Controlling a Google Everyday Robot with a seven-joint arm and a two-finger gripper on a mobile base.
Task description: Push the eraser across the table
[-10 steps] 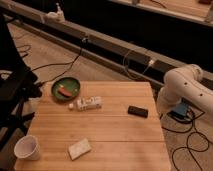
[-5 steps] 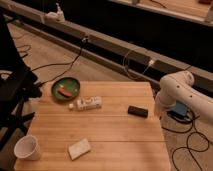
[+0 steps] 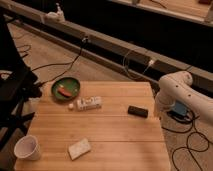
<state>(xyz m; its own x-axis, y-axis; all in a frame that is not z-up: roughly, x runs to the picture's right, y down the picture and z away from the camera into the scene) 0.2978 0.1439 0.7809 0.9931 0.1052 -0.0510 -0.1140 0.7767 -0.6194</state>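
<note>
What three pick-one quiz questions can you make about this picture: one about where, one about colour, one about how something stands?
1. Where is the gripper?
A) beside the table, at its right edge, near the eraser
B) above its middle
C) at its left edge

2. What colour is the plate?
A) blue
B) green
C) yellow

3. How does the white cup stand?
A) upright
B) on its side
C) upside down

Answers: 1 A, the arm ends by that edge; 2 B, its dish looks green; 3 A, its open mouth faces up.
</note>
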